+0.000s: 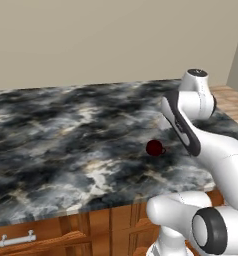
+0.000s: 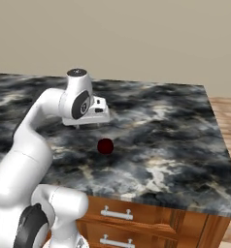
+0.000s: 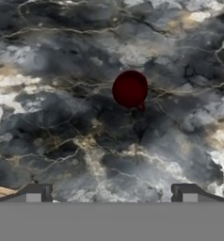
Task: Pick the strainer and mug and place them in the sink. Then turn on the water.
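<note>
Fingers (image 3: 111,193) spread wide, hand pointing down above mug (image 3: 130,89) on counter (image 3: 48,117).

Glossy white arm (image 2: 27,140), dark joints; 2 fingers (image 3: 36,193) seemingly dark grey.

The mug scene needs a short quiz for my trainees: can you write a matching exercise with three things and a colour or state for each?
Things:
1. mug
2. gripper
3. counter

Descriptions:
A. dark marbled surface
B. open, holding nothing
C. dark red, standing alone on the stone

Pairs: 1-C, 2-B, 3-A
</note>
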You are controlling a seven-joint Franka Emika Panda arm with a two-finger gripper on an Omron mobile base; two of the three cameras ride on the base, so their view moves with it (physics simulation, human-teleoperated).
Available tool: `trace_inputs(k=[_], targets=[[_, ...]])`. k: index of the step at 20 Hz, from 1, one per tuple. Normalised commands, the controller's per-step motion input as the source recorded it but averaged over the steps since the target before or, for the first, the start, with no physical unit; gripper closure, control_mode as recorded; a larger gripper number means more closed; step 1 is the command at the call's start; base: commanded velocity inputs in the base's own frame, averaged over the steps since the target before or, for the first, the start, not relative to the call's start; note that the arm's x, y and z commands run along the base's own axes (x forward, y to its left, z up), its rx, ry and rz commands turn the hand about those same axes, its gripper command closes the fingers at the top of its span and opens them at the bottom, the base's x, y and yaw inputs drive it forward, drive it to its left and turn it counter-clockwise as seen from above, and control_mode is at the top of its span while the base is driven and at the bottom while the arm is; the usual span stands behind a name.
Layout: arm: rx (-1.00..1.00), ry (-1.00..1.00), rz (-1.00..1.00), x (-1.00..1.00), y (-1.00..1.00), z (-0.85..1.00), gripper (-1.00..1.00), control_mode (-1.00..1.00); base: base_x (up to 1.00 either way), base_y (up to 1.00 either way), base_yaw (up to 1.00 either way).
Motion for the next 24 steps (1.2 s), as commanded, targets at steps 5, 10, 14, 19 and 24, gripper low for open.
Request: trace_inputs(k=[5,10,14,19,24], targets=[[0.0,-0.01,0.12,0.35,0.0,-0.07,-1.0,-1.0,0.0,0.0,0.0],[0.0,-0.04,0.17,0.23,0.0,-0.18,-1.0,-1.0,0.0,0.0,0.0],[0.0,0.0,0.14,0.09,0.0,-0.21,-1.0,-1.0,0.0,0.0,0.0],[0.0,0.0,0.06,0.02,0.0,-0.15,-1.0,-1.0,0.0,0.0,0.0],[0.0,0.0,0.03,0.03,-0.1,-0.07,-1.0,-1.0,0.0,0.0,0.0]])
